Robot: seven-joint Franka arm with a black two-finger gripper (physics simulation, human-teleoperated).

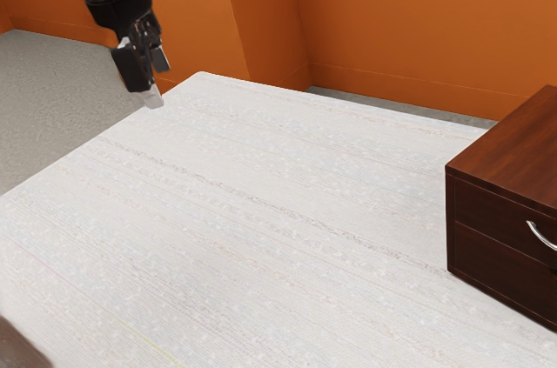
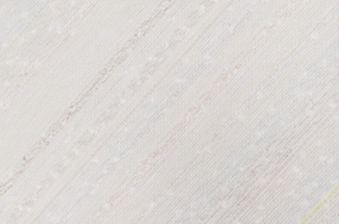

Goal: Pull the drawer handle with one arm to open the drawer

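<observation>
Hand (image 1: 146, 81), released and empty, hangs well apart from the drawer (image 1: 496, 211); a clean pull means crossing the bench (image 1: 261, 211), levelling with its handle (image 1: 540, 236), then clenching squarely.

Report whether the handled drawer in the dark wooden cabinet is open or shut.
Shut. The drawer front sits flush with the cabinet face, and nothing touches its handle.

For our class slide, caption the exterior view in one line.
Gripper hovers above the table's far corner, well away from the dark cabinet's drawer handle.
</observation>
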